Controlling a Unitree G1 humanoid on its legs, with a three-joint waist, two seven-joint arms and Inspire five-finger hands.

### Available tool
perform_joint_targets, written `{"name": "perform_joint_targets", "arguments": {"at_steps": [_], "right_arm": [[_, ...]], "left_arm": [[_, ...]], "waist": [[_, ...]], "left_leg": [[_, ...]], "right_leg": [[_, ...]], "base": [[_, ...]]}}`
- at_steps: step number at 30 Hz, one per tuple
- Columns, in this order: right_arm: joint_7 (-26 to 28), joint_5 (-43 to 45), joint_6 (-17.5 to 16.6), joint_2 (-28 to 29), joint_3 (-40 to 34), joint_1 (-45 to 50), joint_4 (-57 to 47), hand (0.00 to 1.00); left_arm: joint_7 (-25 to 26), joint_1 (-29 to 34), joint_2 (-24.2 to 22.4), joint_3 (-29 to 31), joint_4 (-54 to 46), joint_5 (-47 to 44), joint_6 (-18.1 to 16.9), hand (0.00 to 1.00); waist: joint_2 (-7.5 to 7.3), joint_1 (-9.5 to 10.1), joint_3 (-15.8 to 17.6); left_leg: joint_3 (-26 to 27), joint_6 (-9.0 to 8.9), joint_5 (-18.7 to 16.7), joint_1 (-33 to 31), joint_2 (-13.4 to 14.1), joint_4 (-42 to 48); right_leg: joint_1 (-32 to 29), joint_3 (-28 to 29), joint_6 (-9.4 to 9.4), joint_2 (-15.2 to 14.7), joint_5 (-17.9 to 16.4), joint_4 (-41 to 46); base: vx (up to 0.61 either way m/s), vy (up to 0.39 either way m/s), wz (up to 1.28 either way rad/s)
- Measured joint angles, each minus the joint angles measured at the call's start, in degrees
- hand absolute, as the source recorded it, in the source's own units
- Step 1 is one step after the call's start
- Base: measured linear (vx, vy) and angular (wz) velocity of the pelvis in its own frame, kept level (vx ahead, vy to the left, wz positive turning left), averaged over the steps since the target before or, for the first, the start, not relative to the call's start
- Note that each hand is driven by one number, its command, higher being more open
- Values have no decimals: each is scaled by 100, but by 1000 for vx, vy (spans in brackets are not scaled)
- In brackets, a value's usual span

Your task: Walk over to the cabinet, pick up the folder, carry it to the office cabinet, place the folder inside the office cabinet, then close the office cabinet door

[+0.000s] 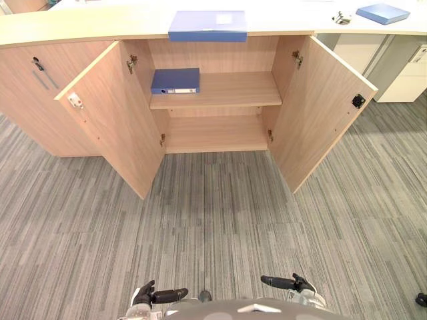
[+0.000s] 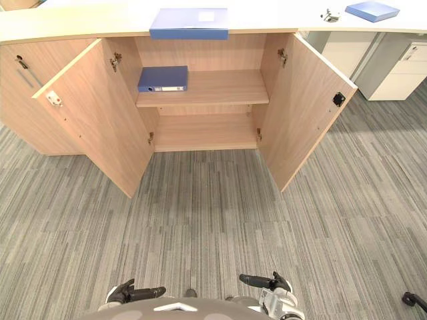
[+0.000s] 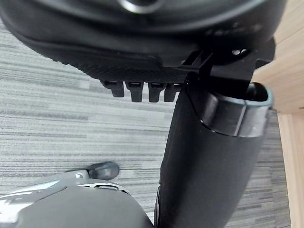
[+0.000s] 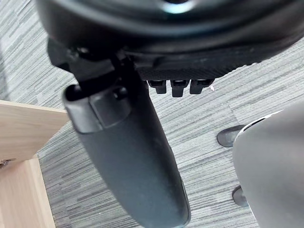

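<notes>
- Two hands hang low at the near edge of the head views, the left hand [image 1: 159, 295] and the right hand [image 1: 288, 283]. Both have loosely straight fingers and hold nothing. In the wrist views the fingers show only end-on, so this is my best reading.
- Both doors of the cabinet [image 1: 220, 57] stand wide open, the left door [image 1: 113, 120] and the right door [image 1: 320, 100] swung out over the carpet [image 1: 213, 227].
- One blue folder [image 1: 175, 81] lies flat inside, at the left end of the upper shelf [image 1: 233, 90].
- Another, the second folder [image 1: 207, 25], lies on the counter [image 1: 80, 27] just above the opening. A third folder [image 1: 382, 13] lies at the counter's far right.
- With a folder shelved and nothing held, the second folder still looks to be picked up and placed inside before closing the doors.
- That calls for stepping closer, since the robot stands well apart from the doors. Once the folder is inside, each hand would press flat on a door's outer face and swing it inward until it meets the frame.
</notes>
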Motion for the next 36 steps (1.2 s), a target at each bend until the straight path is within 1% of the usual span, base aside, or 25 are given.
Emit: {"name": "perform_joint_targets", "arguments": {"at_steps": [6,10,11,12,13,14,15,16,17,18,20,21,22,23,24,25,26,27,29,30,31,32,34,35,36], "right_arm": [[-4,-166,19,14,37,-148,65,100],[-6,-166,32,12,41,-217,50,100],[-11,-166,36,15,39,-260,38,100],[-12,-165,37,16,36,-290,35,100],[-11,-164,59,10,26,-303,-25,100],[-5,-148,71,10,-3,-292,-106,100],[-11,-150,59,10,-8,-282,-204,100],[-12,-149,47,10,-7,-276,-237,100],[-4,-147,12,17,0,-303,-248,100],[2,-146,-2,6,20,-342,-266,100],[8,-78,-45,-40,42,-369,-344,100],[12,72,-74,-86,43,-401,-355,100],[15,108,-86,-95,37,-424,-375,100],[-4,189,-114,-94,37,-432,-472,100],[-15,249,-134,-68,38,-399,-529,100],[-15,278,-136,-52,35,-367,-532,100],[-13,286,-133,-38,-14,-279,-537,100],[-18,282,-119,-78,-75,-302,-519,100],[-22,278,-142,-64,-151,-300,-518,100],[-18,289,-128,-15,-247,-276,-552,100],[-33,296,-84,6,-246,-245,-586,100],[-63,289,-76,10,-232,-157,-671,100],[-85,292,-97,47,-225,-65,-800,100],[-88,295,-122,77,-231,-48,-847,100],[-94,301,-124,110,-243,-50,-928,100]], "left_arm": [[12,-131,55,-12,-1,-3,2,100],[13,-220,105,-27,-15,-15,-2,100],[11,-232,118,-23,-52,-22,-15,100],[11,-246,124,-22,-77,-23,-18,100],[11,-294,122,-35,-83,-19,-26,100],[14,-320,122,-60,-73,-15,-24,100],[26,-353,145,-166,-73,-11,-14,100],[25,-381,157,-180,-73,-12,-9,100],[30,-444,166,-182,-72,-14,2,100],[57,-494,142,-173,-76,-18,-1,100],[68,-546,86,-154,-75,-24,1,100],[81,-539,41,-149,-44,-30,10,100],[85,-541,23,-151,-10,-39,9,100],[78,-545,18,-151,26,-78,13,100],[48,-539,70,-152,47,-88,10,100],[33,-523,108,-149,60,-90,11,100],[33,-478,134,-121,64,-84,9,100],[38,-533,68,34,67,-83,-9,100],[11,-610,-73,220,44,-114,-44,100],[15,-659,-190,462,33,-134,-39,100],[16,-656,-249,687,-37,-153,-42,100],[21,-655,-380,852,-148,-224,-47,100],[23,-681,-511,978,-301,-278,-55,100],[-15,-699,-581,965,-463,-258,-75,100],[8,-725,-607,965,-516,-257,-125,100]], "waist": [[-80,30,135],[-99,73,174],[-115,84,210],[-111,79,266],[-108,72,362],[-109,66,391],[-119,48,423],[-99,38,465],[-131,21,483],[-92,19,527],[2,-9,622],[103,-31,693],[145,-54,718],[191,-89,755],[134,-111,753],[61,-128,756],[-28,-188,729],[74,-218,740],[98,-203,742],[136,-207,762],[166,-220,774],[211,-180,783],[197,-76,772],[193,-13,731],[197,61,725]], "left_leg": [[69,32,-22,-139,5,1],[199,160,-122,-393,3,38],[281,229,-260,-520,2,180],[296,255,-320,-542,4,294],[294,267,-468,-528,-7,499],[289,288,-556,-507,-41,604],[238,372,-632,-400,-97,664],[183,444,-677,-347,-133,673],[45,529,-752,-271,-181,673],[-85,544,-812,-197,-149,670],[-247,533,-940,-30,4,658],[-328,480,-1048,95,190,656],[-352,443,-1097,151,292,652],[-397,346,-1165,254,474,610],[-431,203,-1225,384,551,534],[-473,109,-1280,467,548,534],[-597,-99,-1406,650,575,570],[-647,-235,-1434,673,738,780],[-597,-467,-1314,388,796,1419],[-519,-628,-1225,60,892,2411],[-386,-681,-1175,-288,1082,3440],[-87,-694,-1278,-651,1413,4633],[283,-662,-1479,-1065,1729,5403],[522,-602,-1562,-1387,1860,5455],[722,-541,-1603,-1627,1891,5166]], "right_leg": [[-107,35,-58,17,40,-87],[-448,149,-15,7,14,44],[-723,197,129,-38,-177,463],[-824,189,203,-69,-284,740],[-1088,134,307,-166,-530,1513],[-1367,15,335,-273,-665,2244],[-1751,-170,285,-450,-727,3232],[-1912,-255,236,-546,-824,3593],[-2092,-372,212,-685,-1035,3959],[-2231,-494,180,-715,-1178,4007],[-2411,-673,127,-658,-1246,3777],[-2558,-762,107,-512,-1232,3481],[-2667,-761,101,-407,-1199,3297],[-2887,-744,59,-213,-921,2743],[-2994,-687,22,-97,-449,2032],[-3020,-594,1,-85,-208,1751],[-2947,-368,-194,-65,630,1655],[-2878,-485,-422,20,639,1825],[-2760,-529,-542,26,408,1816],[-2425,-584,-614,46,302,1630],[-2069,-595,-613,94,227,1424],[-1608,-622,-638,188,128,1217],[-1199,-615,-676,229,-27,1111],[-1000,-595,-675,233,-79,1003],[-822,-515,-653,231,-94,866]], "base": [[-12,-14,-3],[10,13,-16],[46,36,-26],[62,47,-22],[53,69,-7],[80,109,2],[86,111,14],[136,102,35],[204,66,50],[212,40,52],[211,-18,43],[256,-62,35],[305,-94,27],[415,-145,33],[387,-152,39],[458,-220,59],[529,-268,60],[542,-277,57],[539,-274,27],[624,-307,25],[595,-273,28],[463,-213,15],[298,-123,-4],[369,-79,-24],[361,-47,-28]]}}
